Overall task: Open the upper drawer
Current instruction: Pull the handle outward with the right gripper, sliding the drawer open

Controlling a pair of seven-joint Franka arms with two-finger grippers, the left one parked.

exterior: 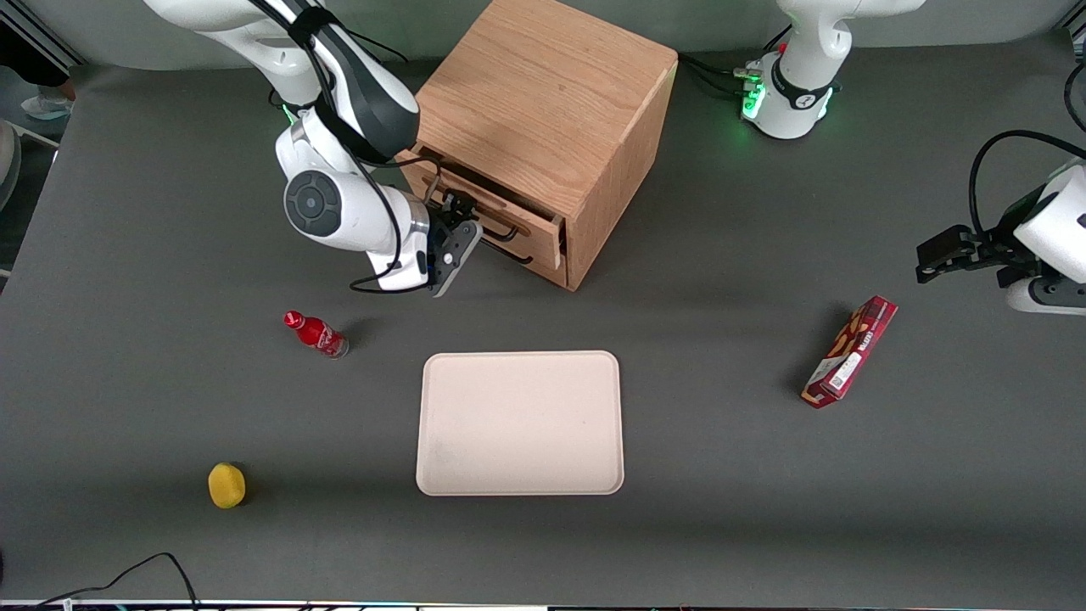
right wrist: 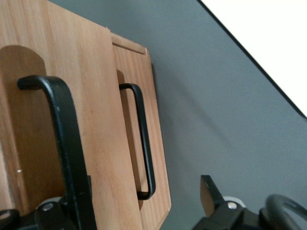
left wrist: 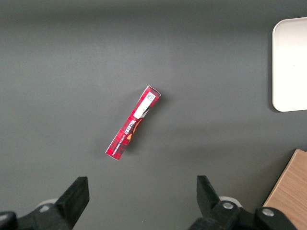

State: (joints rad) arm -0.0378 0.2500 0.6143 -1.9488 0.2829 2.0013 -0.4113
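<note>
The oak cabinet [exterior: 543, 93] stands at the back of the table. Its upper drawer [exterior: 528, 222] sticks out a little past the bottom drawer front [exterior: 543, 265]. My right gripper [exterior: 456, 227] is at the upper drawer's black bar handle [exterior: 501, 226], at the end toward the working arm. In the right wrist view the gripper [right wrist: 141, 194] is open. One fingertip [right wrist: 209, 194] stands clear of the wood, and the other is mostly hidden by the upper drawer's handle [right wrist: 60, 139]. The upper drawer front [right wrist: 96, 120] stands proud of the bottom drawer front [right wrist: 158, 158] and its handle [right wrist: 144, 143].
A beige tray [exterior: 519, 423] lies nearer the front camera than the cabinet. A red bottle [exterior: 316, 333] and a yellow object [exterior: 226, 485] lie toward the working arm's end. A red snack box [exterior: 851, 350] lies toward the parked arm's end and also shows in the left wrist view [left wrist: 133, 123].
</note>
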